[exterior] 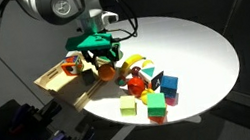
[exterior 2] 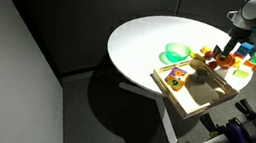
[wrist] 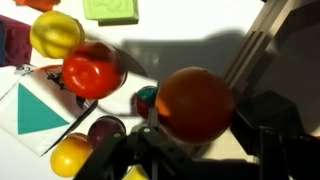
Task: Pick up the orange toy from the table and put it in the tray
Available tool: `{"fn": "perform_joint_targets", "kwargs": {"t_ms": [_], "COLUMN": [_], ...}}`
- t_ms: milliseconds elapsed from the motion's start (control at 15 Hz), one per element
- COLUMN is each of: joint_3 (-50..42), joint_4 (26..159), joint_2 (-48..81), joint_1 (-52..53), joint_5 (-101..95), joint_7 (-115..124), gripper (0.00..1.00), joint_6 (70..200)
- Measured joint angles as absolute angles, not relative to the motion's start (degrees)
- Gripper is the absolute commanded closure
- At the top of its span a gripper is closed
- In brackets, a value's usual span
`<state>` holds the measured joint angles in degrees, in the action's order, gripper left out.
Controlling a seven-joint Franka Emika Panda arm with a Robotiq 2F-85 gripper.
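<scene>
The orange toy (wrist: 195, 103) is a plain round ball held between my gripper's (wrist: 200, 135) fingers in the wrist view. It hangs well above the white table, close to the toys. In an exterior view my gripper (exterior: 103, 55) is beside the far corner of the tray (exterior: 58, 83), with the orange toy (exterior: 106, 71) under it. The light wooden tray (exterior 2: 205, 98) lies at the table's edge, with my gripper (exterior 2: 229, 57) at its far side. Its wall (wrist: 252, 50) shows at the right of the wrist view.
A red rounded toy (wrist: 92, 75), a yellow toy (wrist: 55, 33) and a green block (wrist: 110, 8) lie close by. An orange-and-white toy (exterior: 68, 64) sits in the tray. Coloured blocks (exterior: 156, 104) cluster at the table's front. A green bowl (exterior 2: 176, 53) stands beside the tray.
</scene>
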<state>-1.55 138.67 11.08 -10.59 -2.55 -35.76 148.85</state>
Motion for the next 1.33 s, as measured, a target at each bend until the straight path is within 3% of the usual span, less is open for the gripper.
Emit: {"fn": "perform_joint_targets", "kwargs": {"t_ms": [1267, 1333], "joint_3": [4.48, 4.65], "joint_4": [131.35, 131.07], "joint_2": [18.5, 19.11], "joint_1": [-6.9, -6.9], "joint_5": [1.8, 1.8], "joint_7": [-35.76, -35.76], "gripper": [0.52, 0.38], "joint_6": [149.72, 150.06]}}
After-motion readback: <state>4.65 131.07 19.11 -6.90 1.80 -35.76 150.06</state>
